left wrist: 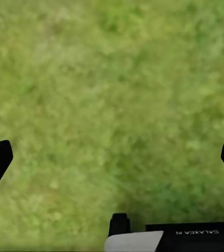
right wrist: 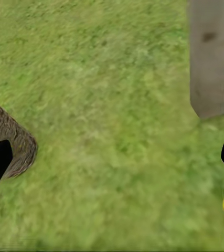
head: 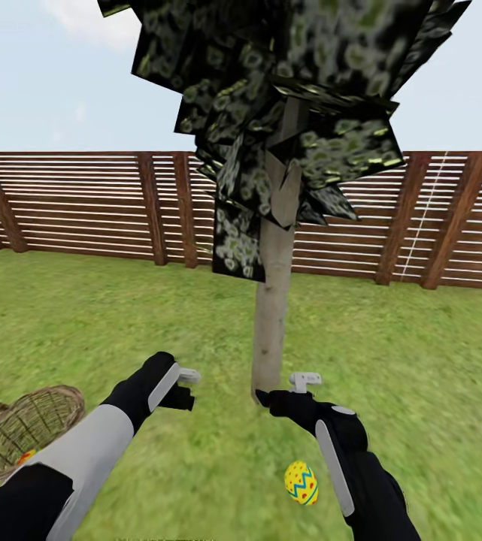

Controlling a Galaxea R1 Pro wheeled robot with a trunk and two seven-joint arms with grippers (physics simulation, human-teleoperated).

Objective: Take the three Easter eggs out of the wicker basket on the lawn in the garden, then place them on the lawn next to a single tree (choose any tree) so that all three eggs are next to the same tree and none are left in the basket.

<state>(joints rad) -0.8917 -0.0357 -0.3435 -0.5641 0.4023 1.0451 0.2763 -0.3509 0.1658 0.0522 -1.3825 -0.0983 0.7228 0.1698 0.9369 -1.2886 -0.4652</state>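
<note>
Glossy zigzag egg (head: 301, 482) on grass | woven-twig basket (head: 22, 428) | both claws spread

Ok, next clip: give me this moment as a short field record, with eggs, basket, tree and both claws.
egg on lawn: one with blue zigzags, lying on the grass near the tree trunk
basket: wicker basket on the grass at the robot's left, a bit of an egg showing inside
left claw: open, empty, above grass
right claw: open, empty, close to the trunk base
backdrop: slatted wooden fence

Egg (head: 301, 482) lies near tree (head: 271, 330); basket (head: 26, 430) well apart.
</note>
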